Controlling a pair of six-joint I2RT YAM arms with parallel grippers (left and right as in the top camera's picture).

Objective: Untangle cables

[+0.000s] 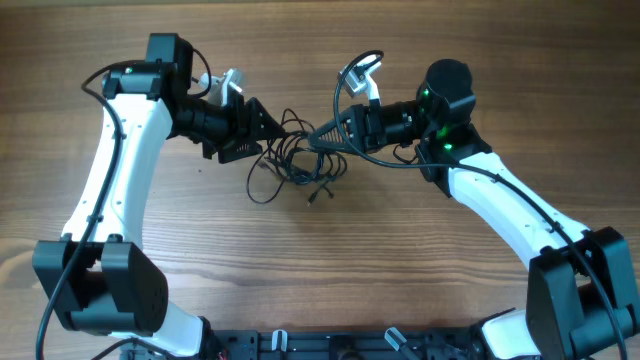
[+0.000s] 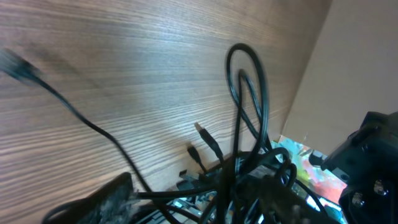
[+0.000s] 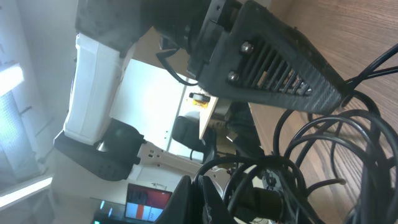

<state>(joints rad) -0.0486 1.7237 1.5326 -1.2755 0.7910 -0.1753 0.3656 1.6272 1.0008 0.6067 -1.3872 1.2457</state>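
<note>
At table [image 1: 400, 260] centre, cables [image 1: 293, 166] bunched; right tool [image 1: 318, 136] clenched on them; left tool [image 1: 272, 130] alongside, grip can't tell.

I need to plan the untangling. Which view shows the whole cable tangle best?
Overhead: the cables show as one whole bunch, with loops and loose ends. Left wrist shows only a few close loops and plug ends; right wrist shows only cropped strands on the right.

Cables [image 1: 295, 160]: black, silvery plug tips. Table [image 1: 330, 270]: mid-brown wood w/ fine streaky grain. Left arm [image 1: 115, 170] & right arm [image 1: 500, 205]: white shells, black joints. Left gripper [image 1: 270, 128] & right gripper [image 1: 322, 135]: matte black. Green LED [image 1: 437, 130] glows on right arm. Multicolour patch [image 2: 305, 168] (pink, teal, orange) past table edge.
</note>
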